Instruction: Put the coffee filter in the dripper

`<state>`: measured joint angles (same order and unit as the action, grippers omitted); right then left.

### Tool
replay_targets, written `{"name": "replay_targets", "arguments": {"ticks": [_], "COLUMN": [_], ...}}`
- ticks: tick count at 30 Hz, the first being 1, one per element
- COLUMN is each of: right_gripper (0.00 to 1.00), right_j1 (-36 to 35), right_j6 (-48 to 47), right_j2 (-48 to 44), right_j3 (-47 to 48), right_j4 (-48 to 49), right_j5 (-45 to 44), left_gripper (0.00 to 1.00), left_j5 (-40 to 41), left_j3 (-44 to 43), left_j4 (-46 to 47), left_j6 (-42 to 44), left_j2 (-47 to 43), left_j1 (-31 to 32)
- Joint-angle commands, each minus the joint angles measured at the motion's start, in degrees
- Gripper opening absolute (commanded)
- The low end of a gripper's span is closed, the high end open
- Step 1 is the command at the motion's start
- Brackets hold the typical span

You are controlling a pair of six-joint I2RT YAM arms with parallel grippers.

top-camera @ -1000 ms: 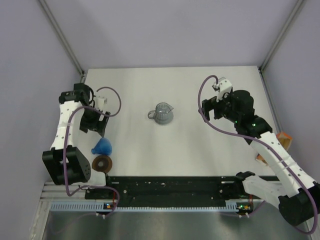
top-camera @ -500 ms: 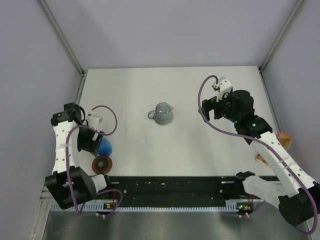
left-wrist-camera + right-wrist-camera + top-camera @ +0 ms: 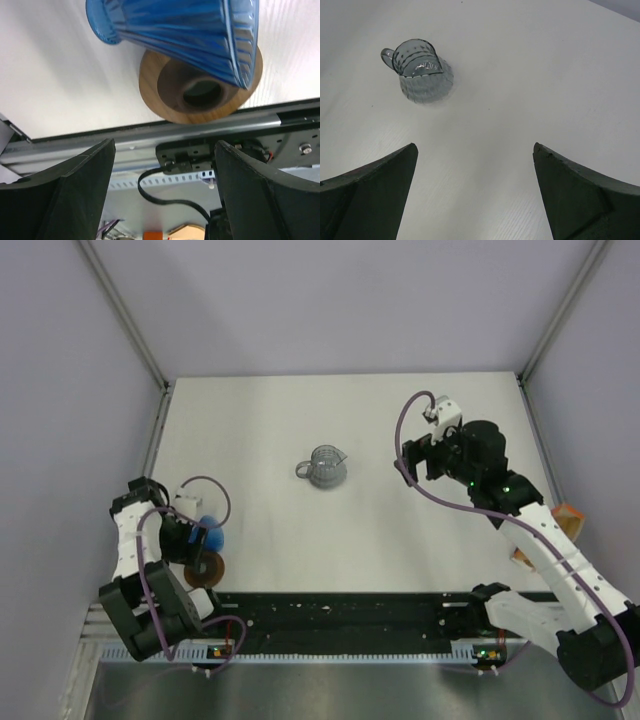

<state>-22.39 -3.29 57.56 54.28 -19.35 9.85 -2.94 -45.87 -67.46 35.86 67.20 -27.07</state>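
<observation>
Dripper (image 3: pixel 175 30) lies tipped, apparently touching wooden ring (image 3: pixel 152 95).

I can read no text, label, brand, number or sign in any of my views. The dripper (image 3: pixel 175 30) sits close under my left wrist camera, its blue ribs unmarked. The orange pack (image 3: pixel 567 512) off the tabletop's (image 3: pixel 400 420) right edge is too small to read.

I am pulling my left arm in toward the near-left corner of the table (image 3: pixel 400 540), its elbow folding down. My left gripper (image 3: pixel 193 542) is sliding from beyond the dripper (image 3: pixel 213 533) to right over it, hiding part of its blue from above and nearing the wooden ring (image 3: pixel 208 569).
</observation>
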Motion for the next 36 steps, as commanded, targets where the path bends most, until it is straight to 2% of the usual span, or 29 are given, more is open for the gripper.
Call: {"name": "replay_targets", "arguments": {"ticks": [1,5,9,13,16,22,28,36], "right_gripper": [0.99,0.99,0.99,0.99,0.99,0.99,0.99,0.99], "right_j1": [0.0,0.0,-0.2,-0.1,-0.1,0.0,-0.1,-0.1], "right_j6": [1.1,1.3,1.3,1.4,1.9,2.4,1.5,1.1], "right_j2": [0.7,2.3,2.7,2.2,2.4,2.2,1.3,0.7], "right_j3": [2.8,6.1,8.5,9.1,9.7,10.0,9.9,9.8], "right_j4": [1.0,-1.3,-3.3,-3.5,-3.5,-3.6,-4.0,-4.2], "right_j5": [2.0,2.3,1.8,1.5,1.6,1.5,0.7,0.6], "left_gripper": [0.87,0.82,0.77,0.74,0.59,0.43,0.01,0.0], "left_j5": [-1.2,0.0,-3.0,-0.8,-1.1,2.4,6.7,4.3], "left_j3": [3.0,3.9,5.8,9.2,9.1,9.8,9.4,1.4], "left_j4": [9.5,13.5,15.5,20.7,22.8,24.9,25.1,16.0], "left_j6": [-0.6,-2.5,-2.8,-4.5,-6.1,-7.4,-7.4,-6.3], "left_j2": [1.0,4.3,6.2,8.1,10.8,12.3,10.8,3.5], "left_j1": [-0.4,-0.3,0.0,1.3,2.3,6.0,5.6,5.2]}}
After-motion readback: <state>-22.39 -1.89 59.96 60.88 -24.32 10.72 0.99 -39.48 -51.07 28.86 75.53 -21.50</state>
